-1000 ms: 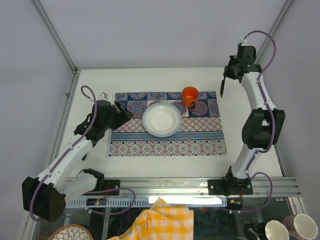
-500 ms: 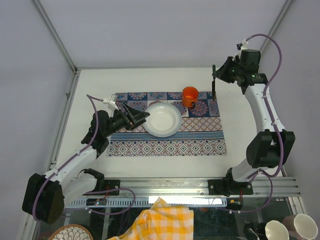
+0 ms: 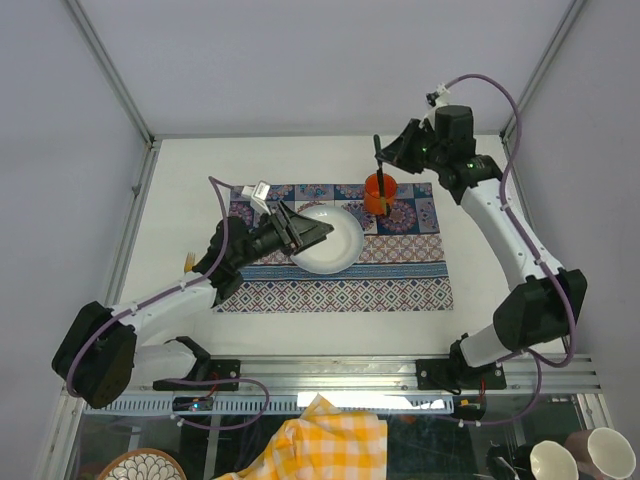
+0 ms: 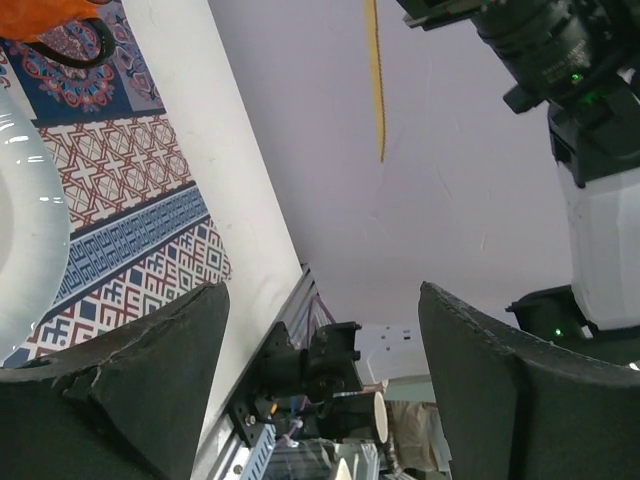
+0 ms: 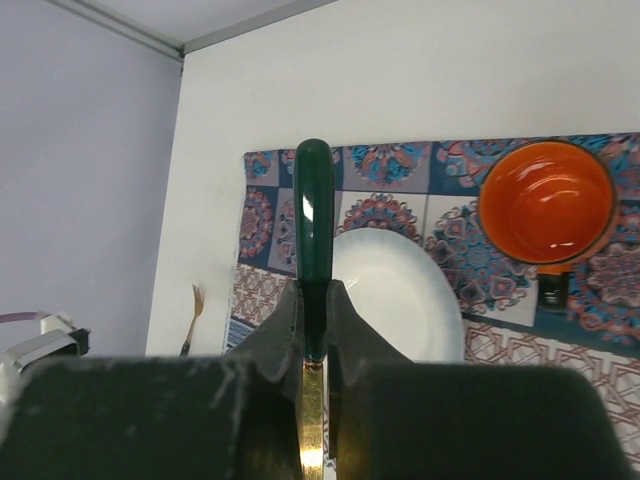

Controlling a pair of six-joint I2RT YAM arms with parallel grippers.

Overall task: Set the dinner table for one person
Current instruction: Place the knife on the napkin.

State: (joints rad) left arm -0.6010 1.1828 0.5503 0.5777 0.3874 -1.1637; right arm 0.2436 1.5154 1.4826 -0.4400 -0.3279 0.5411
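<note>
We clamp a green-handled utensil (image 5: 313, 230) in our right gripper (image 5: 312, 330) above the orange cup (image 3: 380, 187), apparently bound for a spot beside the plate (image 3: 338, 252) on the cloth (image 3: 330, 290) spread across the white surface (image 3: 300, 160), while our left gripper (image 3: 310, 232) hovers wide open and empty at the plate's edge.

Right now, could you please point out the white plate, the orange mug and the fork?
white plate (image 3: 330, 240), top external view, centre of its well
orange mug (image 5: 545, 200), right wrist view, inner floor
fork (image 5: 196, 298), right wrist view, tines
</note>
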